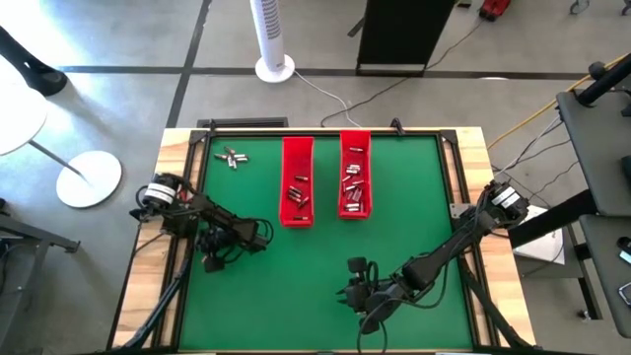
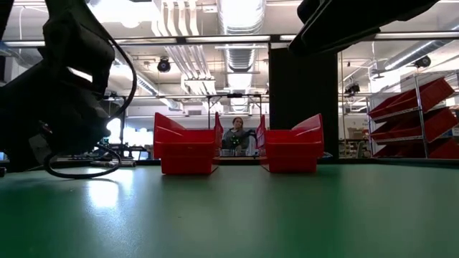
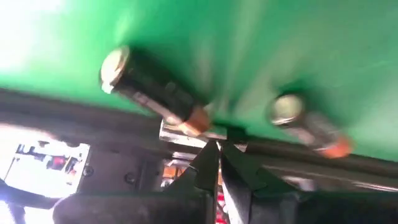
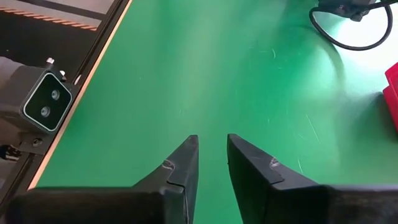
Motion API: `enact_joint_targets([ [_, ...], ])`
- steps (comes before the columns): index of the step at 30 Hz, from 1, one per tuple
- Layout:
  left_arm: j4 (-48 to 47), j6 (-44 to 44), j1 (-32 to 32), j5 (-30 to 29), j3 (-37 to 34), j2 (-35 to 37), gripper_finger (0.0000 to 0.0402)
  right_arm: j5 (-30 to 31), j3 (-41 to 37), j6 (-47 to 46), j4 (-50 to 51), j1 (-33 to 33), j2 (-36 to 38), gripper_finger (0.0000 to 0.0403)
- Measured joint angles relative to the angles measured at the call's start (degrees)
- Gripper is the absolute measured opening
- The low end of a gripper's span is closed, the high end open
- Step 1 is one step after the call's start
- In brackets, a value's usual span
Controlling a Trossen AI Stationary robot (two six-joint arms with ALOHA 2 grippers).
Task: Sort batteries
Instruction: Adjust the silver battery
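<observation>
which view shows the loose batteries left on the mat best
The high view: the loose batteries lie in a small cluster on the green mat, beyond the left claw and beside the left red tray. The left wrist view shows two blurred cells close up. The low view shows them only small and far off; the right wrist view shows none.

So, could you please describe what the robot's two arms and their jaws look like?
Both arms are dark, jointed and slim, with black cables looping near the wrists. The left arm has a silvery, red-marked base joint; the right arm has a similar one. The right gripper has two black, wedge-shaped jaws tapering to blunt tips.
</observation>
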State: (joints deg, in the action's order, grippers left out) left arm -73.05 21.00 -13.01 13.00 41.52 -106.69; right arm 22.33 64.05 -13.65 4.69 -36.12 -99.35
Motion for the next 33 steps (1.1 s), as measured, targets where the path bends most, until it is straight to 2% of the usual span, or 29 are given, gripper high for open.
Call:
enact_joint_targets([
  [7, 1.4, -1.5, -1.5, -0.2, 6.9, 2.1, 0.0, 0.0, 0.0, 0.1, 0.5, 0.0, 0.0, 0.0077],
  [10, 0.7, -1.3, -1.6, -0.3, 7.7, 3.0, 0.0, 0.0, 0.0, 0.1, 0.9, 0.0, 0.0, 0.0069],
  [14, -1.9, -1.2, -1.5, -0.3, 6.4, 3.3, 0.0, 0.0, 0.0, 0.1, 1.0, 0.0, 0.0, 0.006],
  [20, -3.0, 1.7, -1.3, -0.5, 1.0, 3.3, 0.0, 0.0, 0.0, 0.1, 1.1, 0.0, 0.0, 0.0057],
  [33, -0.4, 1.7, -0.9, -1.6, -0.8, 2.6, 0.0, 0.0, 0.0, 0.1, 1.0, 0.0, 0.0, 0.0057],
])
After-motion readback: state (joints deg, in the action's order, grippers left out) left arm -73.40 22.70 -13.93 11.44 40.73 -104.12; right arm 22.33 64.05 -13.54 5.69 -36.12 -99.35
